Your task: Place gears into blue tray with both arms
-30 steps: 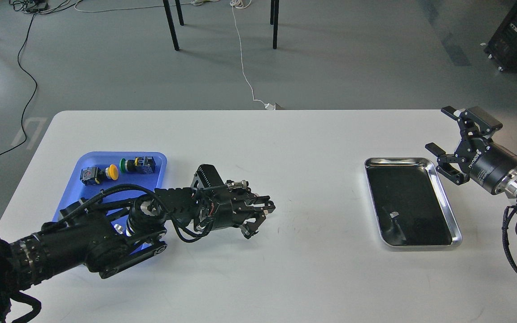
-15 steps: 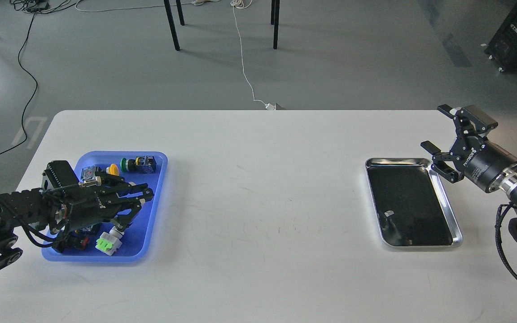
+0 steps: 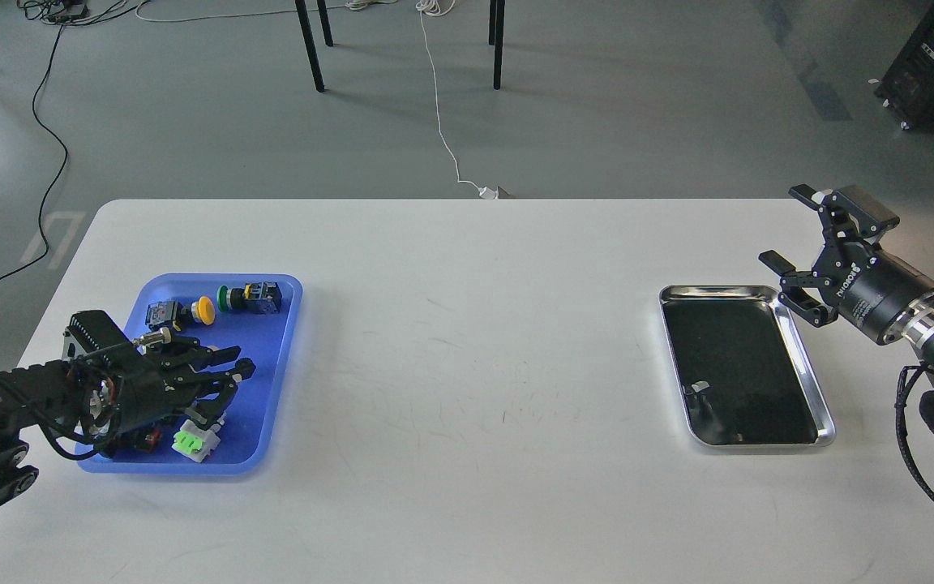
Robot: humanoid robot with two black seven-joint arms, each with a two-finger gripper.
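Blue rectangular plastic tray (image 3: 276, 357) lies under our left end effector (image 3: 228, 381).
Left fingers' state we cannot tell; our right end effector (image 3: 791, 255) gapes, empty.

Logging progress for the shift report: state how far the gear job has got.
Done: the blue tray holds only colour-capped push-button switches; no gear can be made out in it. In hand: the left gripper hovers over the tray, nothing visibly held; the right gripper is open and empty beside the steel tray. Left: no gears show on the table, so the remainder cannot be judged.
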